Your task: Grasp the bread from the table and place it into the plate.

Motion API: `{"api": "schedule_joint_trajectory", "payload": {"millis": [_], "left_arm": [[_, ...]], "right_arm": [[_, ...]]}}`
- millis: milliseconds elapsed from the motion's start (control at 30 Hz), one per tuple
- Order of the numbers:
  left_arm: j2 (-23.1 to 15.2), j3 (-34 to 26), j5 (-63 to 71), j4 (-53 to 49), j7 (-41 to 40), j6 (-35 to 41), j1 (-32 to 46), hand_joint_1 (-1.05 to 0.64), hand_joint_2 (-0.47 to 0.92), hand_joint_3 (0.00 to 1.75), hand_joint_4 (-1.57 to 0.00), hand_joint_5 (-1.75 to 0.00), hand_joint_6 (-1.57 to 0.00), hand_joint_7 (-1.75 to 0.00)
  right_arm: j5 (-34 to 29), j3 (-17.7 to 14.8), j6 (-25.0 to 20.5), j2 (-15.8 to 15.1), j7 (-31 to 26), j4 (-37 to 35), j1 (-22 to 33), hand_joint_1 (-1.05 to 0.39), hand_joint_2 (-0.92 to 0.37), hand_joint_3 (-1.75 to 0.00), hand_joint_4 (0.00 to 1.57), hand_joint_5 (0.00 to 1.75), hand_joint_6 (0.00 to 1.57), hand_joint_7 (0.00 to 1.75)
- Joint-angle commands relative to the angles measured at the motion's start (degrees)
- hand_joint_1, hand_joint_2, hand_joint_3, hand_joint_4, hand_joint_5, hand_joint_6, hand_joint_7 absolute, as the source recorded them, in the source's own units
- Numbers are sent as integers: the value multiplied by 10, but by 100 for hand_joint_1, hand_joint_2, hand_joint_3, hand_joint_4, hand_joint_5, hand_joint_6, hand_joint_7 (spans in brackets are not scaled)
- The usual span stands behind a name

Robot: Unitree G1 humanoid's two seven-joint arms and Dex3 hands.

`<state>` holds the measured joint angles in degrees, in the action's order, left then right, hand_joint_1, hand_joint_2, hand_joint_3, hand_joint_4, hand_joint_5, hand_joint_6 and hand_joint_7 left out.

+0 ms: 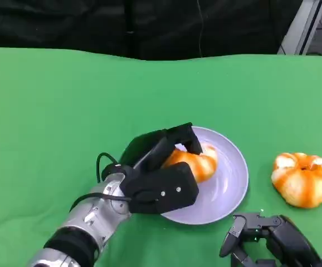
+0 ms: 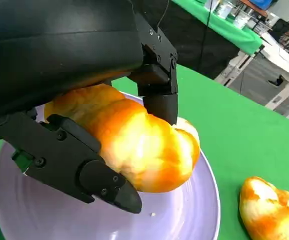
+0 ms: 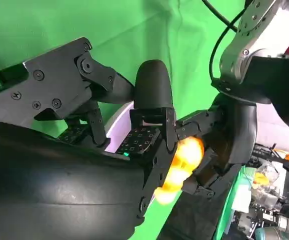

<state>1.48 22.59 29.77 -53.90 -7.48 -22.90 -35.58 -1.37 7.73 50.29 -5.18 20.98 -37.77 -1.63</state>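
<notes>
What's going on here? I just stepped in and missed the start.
The left robot hand grips a golden bread roll and holds it over the lavender plate; from the left wrist view the roll looks just above the plate's surface, not released. A second, round pumpkin-shaped bread sits on the green table beside the plate, on the robot's right. The right robot hand rests low near the table's front edge, fingers closed, holding nothing.

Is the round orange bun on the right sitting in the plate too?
No, the round bun lies on the green table beside the plate, while the left hand holds another bread over the plate.
</notes>
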Motion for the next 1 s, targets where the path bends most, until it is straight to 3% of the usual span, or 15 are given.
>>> {"api": "schedule_joint_trajectory", "payload": {"millis": [33, 100, 233, 300, 433, 567, 733, 867, 1000], "left_arm": [[-10, -2, -22, 5, 73, 22, -24, -60, 91, 5, -98, -39, -95, -14], [-12, -4, -27, 9, 91, 26, -24, -62, 92, 12, -101, -15, -91, -3], [-21, -2, -41, 9, 143, 24, -29, -72, 92, 31, -90, -2, -76, 0], [-23, -3, -44, 8, 157, 26, -30, -78, 92, 41, -83, -1, -69, 0], [-23, -4, -46, 10, 163, 27, -30, -80, 92, 45, -81, 0, -67, 0], [-24, -11, -70, 7, 202, 24, -31, -90, 92, 65, -58, 0, -50, 0], [-25, -14, -79, 7, 211, 19, -30, -91, 92, 70, -53, 0, -46, 0], [-33, -23, -99, -2, 242, -6, -32, -91, 92, 78, -41, 0, -34, 0], [-35, -25, -101, -2, 244, -9, -32, -91, 92, 79, -40, 0, -33, 0]], "right_arm": [[1, 0, -2, -2, -3, 2, 5, -14, -63, -93, 81, 146, 86, 112], [3, 0, -1, -1, -2, -1, 4, -15, -63, -93, 81, 146, 86, 112], [1, 0, -2, -2, -2, 3, 5, -15, -63, -95, 81, 146, 87, 111], [2, 0, -3, -1, -2, 4, 5, -15, -62, -95, 81, 146, 87, 111], [2, 0, -3, -1, -2, 3, 5, -16, -61, -97, 81, 146, 87, 112], [0, 0, -1, -2, -2, 2, 5, -16, -61, -97, 80, 148, 86, 112], [-1, 0, -2, -3, -3, 3, 4, -16, -60, -98, 80, 148, 86, 112], [3, 1, -4, -2, 1, 3, 5, -16, -61, -98, 80, 148, 86, 113], [4, 1, -4, -2, 1, 3, 5, -15, -62, -96, 80, 148, 86, 113]]}}
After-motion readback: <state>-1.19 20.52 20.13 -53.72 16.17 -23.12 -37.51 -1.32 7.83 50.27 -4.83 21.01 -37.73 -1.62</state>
